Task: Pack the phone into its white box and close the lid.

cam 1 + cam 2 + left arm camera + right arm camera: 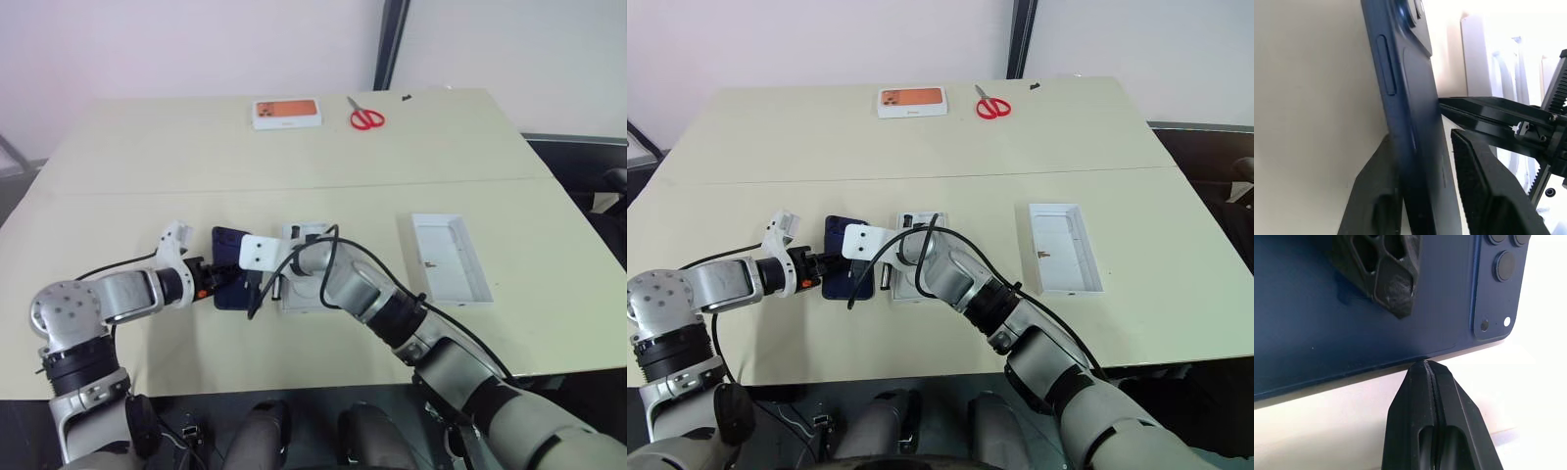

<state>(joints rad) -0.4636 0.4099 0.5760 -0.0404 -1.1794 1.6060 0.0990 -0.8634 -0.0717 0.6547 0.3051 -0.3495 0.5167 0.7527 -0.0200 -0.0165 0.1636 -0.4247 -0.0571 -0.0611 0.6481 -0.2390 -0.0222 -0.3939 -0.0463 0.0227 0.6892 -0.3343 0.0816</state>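
Left of frame centre: phone (231,281) nearly flat, long axis up-frame, between left gripper's closing fingers. Right gripper (1426,369) fully closed, tip against phone edge. Box (301,294) immediately right; lid (448,258) farther right.

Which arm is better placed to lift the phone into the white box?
Left. The left gripper has its fingers on either side of the phone. The right gripper is shut, with only its tip at the phone's edge beside the white box.
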